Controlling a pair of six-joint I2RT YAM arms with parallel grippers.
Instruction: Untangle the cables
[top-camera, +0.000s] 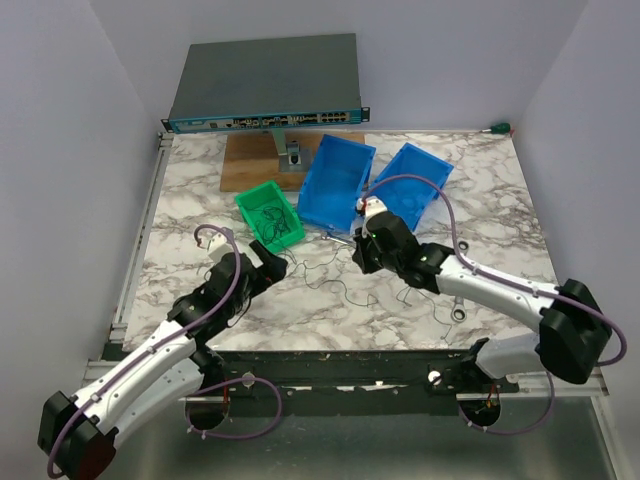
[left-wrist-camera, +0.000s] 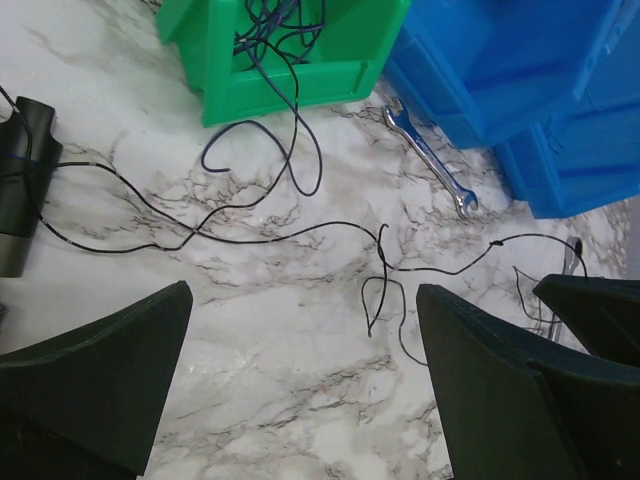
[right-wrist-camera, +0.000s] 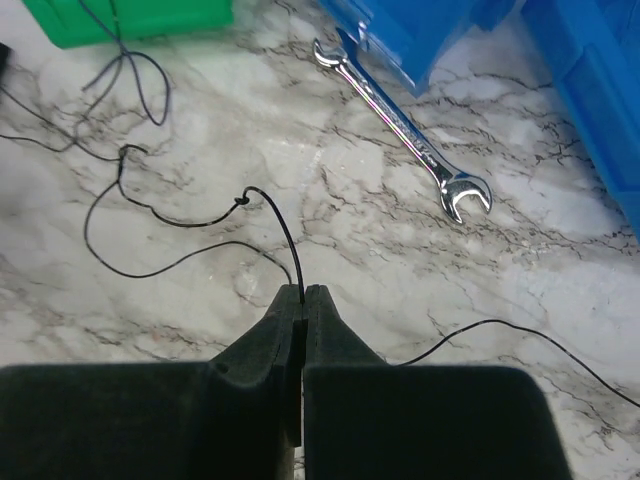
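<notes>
Thin black cables (top-camera: 335, 285) lie loosely strung across the marble between my two grippers. In the left wrist view the black strands (left-wrist-camera: 260, 238) cross and knot just ahead of my open, empty left gripper (left-wrist-camera: 303, 290), which hovers over bare marble. A blue cable (left-wrist-camera: 300, 150) hangs out of the green bin (left-wrist-camera: 290, 80), which holds more tangled cable (top-camera: 268, 215). My right gripper (right-wrist-camera: 303, 290) is shut on one black cable (right-wrist-camera: 272, 208), which rises from its tips to a small knot. In the top view the left gripper (top-camera: 274, 262) and the right gripper (top-camera: 358, 258) face each other.
Two blue bins (top-camera: 338, 180) (top-camera: 410, 180) stand behind the right gripper. One silver wrench (right-wrist-camera: 405, 130) lies by the blue bins, another (top-camera: 458, 310) near the right arm. A network switch (top-camera: 265, 85) and a wooden board (top-camera: 250, 165) sit at the back.
</notes>
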